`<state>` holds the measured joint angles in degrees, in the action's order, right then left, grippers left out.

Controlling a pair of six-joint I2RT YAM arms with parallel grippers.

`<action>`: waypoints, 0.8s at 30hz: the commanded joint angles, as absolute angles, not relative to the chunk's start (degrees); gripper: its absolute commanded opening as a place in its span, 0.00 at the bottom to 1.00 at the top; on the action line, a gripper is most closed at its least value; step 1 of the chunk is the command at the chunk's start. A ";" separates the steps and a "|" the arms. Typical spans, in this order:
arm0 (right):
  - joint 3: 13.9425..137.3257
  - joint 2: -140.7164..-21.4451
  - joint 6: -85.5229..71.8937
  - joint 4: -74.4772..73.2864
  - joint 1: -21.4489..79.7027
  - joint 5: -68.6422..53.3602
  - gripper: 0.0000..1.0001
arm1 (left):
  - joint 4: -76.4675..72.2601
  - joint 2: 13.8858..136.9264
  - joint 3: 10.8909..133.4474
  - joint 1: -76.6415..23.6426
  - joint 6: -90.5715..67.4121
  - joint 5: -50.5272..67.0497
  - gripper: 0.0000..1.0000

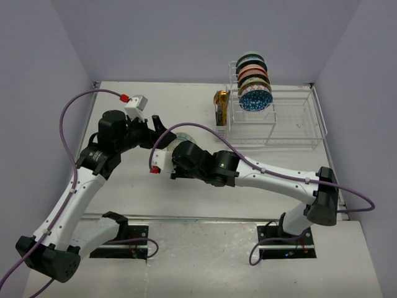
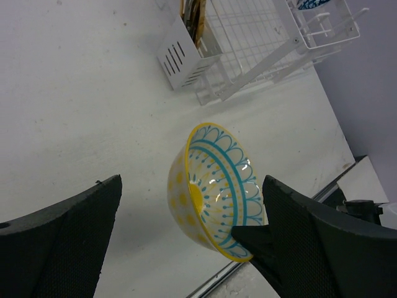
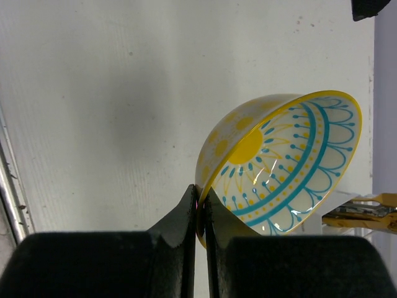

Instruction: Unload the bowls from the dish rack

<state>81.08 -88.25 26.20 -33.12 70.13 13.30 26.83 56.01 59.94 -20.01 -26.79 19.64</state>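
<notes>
Tabletop [image 1: 173, 108] under dish rack [image 1: 276, 115] is white, walls [image 1: 186, 37] pale lavender.

Bright even light leaves soft shadows, bowl [image 3: 279, 167] glinting

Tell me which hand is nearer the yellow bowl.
Right. The right hand pinches the rim of the yellow bowl; the left hand, open, faces it, apart.

The white desk [image 1: 180, 105] carries the dish rack [image 1: 273, 127] in its far right corner, and a gold-brown utensil holder [image 1: 221, 107] stands just beside the rack's left end.
</notes>
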 commanded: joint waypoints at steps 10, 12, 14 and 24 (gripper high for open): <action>92.90 -94.74 32.70 -34.37 71.19 22.94 0.00 | 31.20 60.73 59.76 -20.65 -20.39 10.90 0.58; 93.86 -95.36 32.87 -33.76 71.28 23.99 0.00 | 31.64 61.43 60.20 -20.74 -20.04 8.89 0.52; 94.74 -96.41 33.13 -33.49 71.63 24.61 0.00 | 32.17 63.10 60.73 -20.83 -19.51 7.65 0.39; 94.05 -98.26 34.01 -26.47 71.81 26.10 0.00 | 29.89 62.93 60.03 -20.92 -20.65 5.09 0.00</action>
<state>92.47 -100.01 31.79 -33.58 71.61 21.82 30.81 64.25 60.14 -21.15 -21.80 7.79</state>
